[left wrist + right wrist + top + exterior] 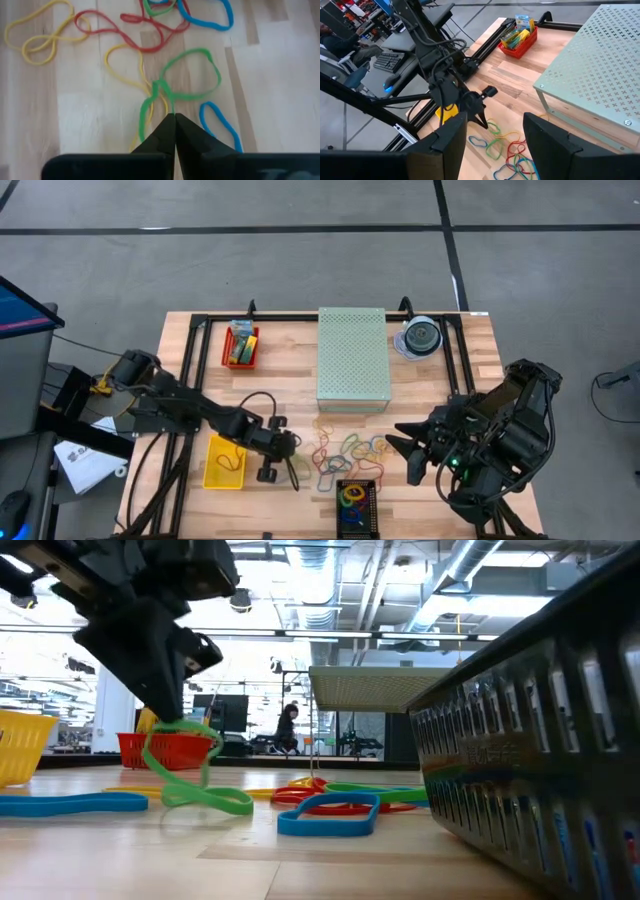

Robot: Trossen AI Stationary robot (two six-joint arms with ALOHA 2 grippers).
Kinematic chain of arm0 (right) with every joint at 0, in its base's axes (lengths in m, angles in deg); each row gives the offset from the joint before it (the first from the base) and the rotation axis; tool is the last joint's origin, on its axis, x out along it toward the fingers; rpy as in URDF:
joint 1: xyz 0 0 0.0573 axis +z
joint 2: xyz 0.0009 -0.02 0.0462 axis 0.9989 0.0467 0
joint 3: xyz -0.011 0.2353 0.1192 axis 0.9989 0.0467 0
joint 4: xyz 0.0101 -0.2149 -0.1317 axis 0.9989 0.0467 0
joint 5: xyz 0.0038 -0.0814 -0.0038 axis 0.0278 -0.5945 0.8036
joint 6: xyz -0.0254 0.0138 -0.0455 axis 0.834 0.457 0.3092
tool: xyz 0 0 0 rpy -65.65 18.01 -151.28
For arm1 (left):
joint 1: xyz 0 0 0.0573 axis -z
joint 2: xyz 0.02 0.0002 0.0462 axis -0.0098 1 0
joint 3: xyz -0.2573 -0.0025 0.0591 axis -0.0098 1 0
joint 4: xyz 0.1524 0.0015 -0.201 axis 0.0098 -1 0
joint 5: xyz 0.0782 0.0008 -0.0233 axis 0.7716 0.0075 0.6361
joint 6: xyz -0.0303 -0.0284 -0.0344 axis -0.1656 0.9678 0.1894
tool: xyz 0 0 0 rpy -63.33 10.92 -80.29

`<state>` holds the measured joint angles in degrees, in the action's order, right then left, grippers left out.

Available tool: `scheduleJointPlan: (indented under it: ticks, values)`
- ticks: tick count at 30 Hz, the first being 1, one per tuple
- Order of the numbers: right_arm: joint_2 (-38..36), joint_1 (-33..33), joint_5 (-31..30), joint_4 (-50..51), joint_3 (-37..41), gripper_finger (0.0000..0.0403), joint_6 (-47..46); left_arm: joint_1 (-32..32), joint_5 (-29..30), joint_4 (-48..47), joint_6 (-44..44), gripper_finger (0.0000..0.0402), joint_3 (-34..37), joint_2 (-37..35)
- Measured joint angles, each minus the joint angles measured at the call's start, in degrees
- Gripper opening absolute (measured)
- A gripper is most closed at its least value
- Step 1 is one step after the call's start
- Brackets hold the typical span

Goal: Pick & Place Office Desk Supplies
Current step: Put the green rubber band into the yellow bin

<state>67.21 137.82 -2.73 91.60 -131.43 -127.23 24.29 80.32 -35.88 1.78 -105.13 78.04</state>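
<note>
Pinching a green rubber band [192, 75] right now: left gripper [175, 120] pressed tight together on one strand of it, loop just starting to lift at the near edge of the pile, per the low view.

Sitting right under that pinch, at about 7 o'clock from the green loop: a yellow band [125, 67], crossing the same spot. Could easily be getting dragged along too, since both strands are meeting at the fingertips. Also only grabbing a thin bit of rubber, so slipping out on the lift looks possible.

Lying at 4 o'clock of the pinch: a small blue band [217, 122], clear of it.

Waiting at 3 o'clock across the pile: right gripper [412, 448], fingers spread, holding nothing.

Farther out at 9 o'clock: yellow bin [224, 463], probably the drop spot. Stretching and snapping back against the tangle looks like the main risk on the way.

Way back at 12 o'clock: red tray [240, 346] with crayon boxes [521, 29].
</note>
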Motion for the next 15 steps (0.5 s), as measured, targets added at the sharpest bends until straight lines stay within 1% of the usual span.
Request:
scheduleJointPlan:
  ticks: [6,13,15]
  values:
    - [0.0,0.0,0.0,0.0,0.0,0.0191,0.1,0.3,0.0,-7.0,1.6,0.0,-0.1,-6.0]
    - [0.0,0.0,-0.1,0.1,0.0,0.0191,1.5,1.2,0.0,-16.1,6.4,0.0,-0.1,-13.7]
    - [0.0,0.0,-0.1,0.4,0.0,0.0191,1.5,2.3,-1.1,-19.8,8.7,0.0,-0.1,-15.6]
